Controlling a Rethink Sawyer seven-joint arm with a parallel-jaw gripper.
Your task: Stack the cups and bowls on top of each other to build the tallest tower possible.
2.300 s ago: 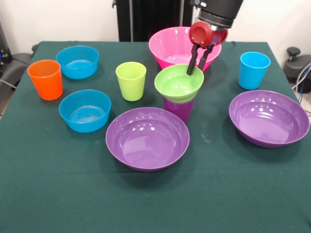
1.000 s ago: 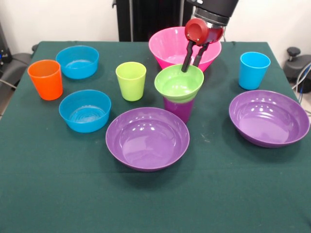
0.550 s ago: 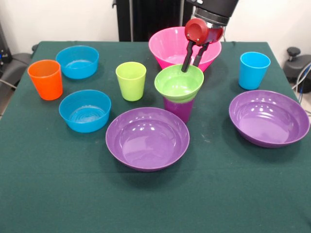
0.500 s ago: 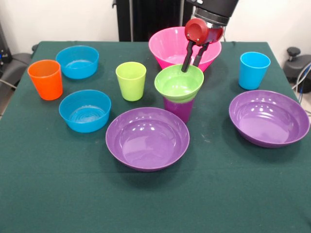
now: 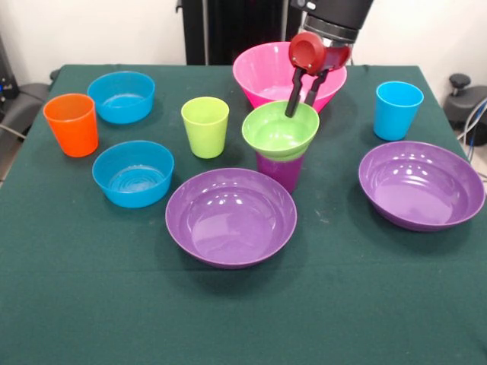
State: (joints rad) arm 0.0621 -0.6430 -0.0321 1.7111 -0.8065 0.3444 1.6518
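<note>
1. Two blue bowls [image 5: 121, 96] [image 5: 133, 173] and the orange cup [image 5: 71, 124] sit far to the picture-left of the gripper [image 5: 300, 109], none of them stacked yet.
2. Nearer, also on that side, stands the lime green cup [image 5: 205, 127]; one wide purple bowl [image 5: 230, 217] lies in front of the gripper, lower in the picture.
3. Directly under the gripper is the tower [image 5: 280, 148]: the green bowl [image 5: 280, 129] seated on the purple cup [image 5: 279, 171]. Compared with two seconds ago the gripper has only shifted slightly sideways at the bowl's far rim; its fingers are apart and empty, tips just above that rim. The bowl has stayed level, and I judge it due to be gripped next.
4. Behind the gripper is the pink bowl [image 5: 266, 76].
5. To its picture-right stand the light blue cup [image 5: 397, 110] and the second purple bowl [image 5: 421, 185].
</note>
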